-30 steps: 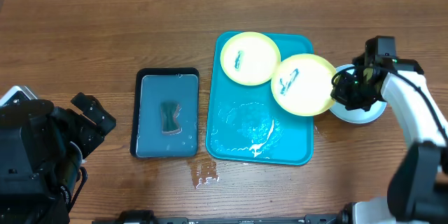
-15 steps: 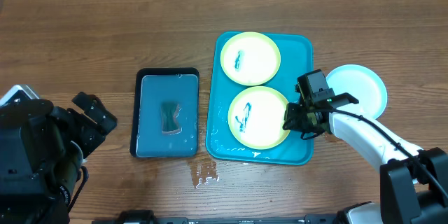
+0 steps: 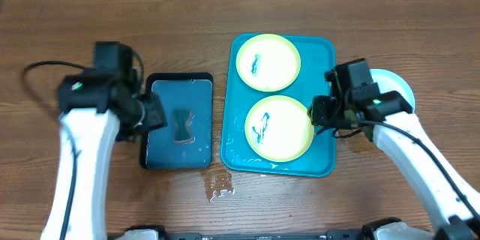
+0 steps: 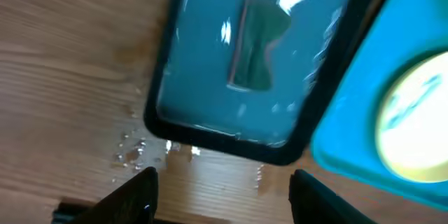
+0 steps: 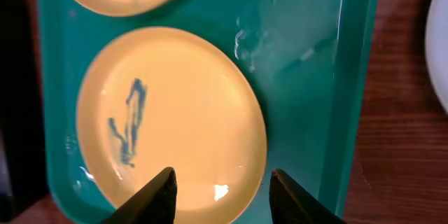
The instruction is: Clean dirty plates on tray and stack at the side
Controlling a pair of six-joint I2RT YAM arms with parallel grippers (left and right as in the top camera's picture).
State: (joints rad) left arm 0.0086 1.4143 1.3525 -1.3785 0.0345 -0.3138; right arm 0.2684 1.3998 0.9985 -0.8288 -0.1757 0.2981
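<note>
Two lime-green rimmed plates lie on the teal tray (image 3: 328,51): the far one (image 3: 268,61) and the near one (image 3: 279,127), each with a dark blue-green smear. My right gripper (image 3: 321,112) is open and empty over the near plate's right edge; in the right wrist view the near plate (image 5: 175,119) sits between the open fingers (image 5: 222,189). The teal-rimmed plate (image 3: 399,88) lies on the table right of the tray, mostly hidden by my right arm. My left gripper (image 3: 154,112) is open and empty at the left edge of the black-edged tray.
The black-edged tray (image 3: 154,157) with a blue-grey mat holds a dark sponge (image 3: 181,125), which also shows in the left wrist view (image 4: 253,49). Water drops (image 3: 220,186) lie on the wooden table in front of the two trays.
The right gripper brought the second lime plate to the tray's near half and let it go. The left arm swung from the front left corner to the black-edged tray.
</note>
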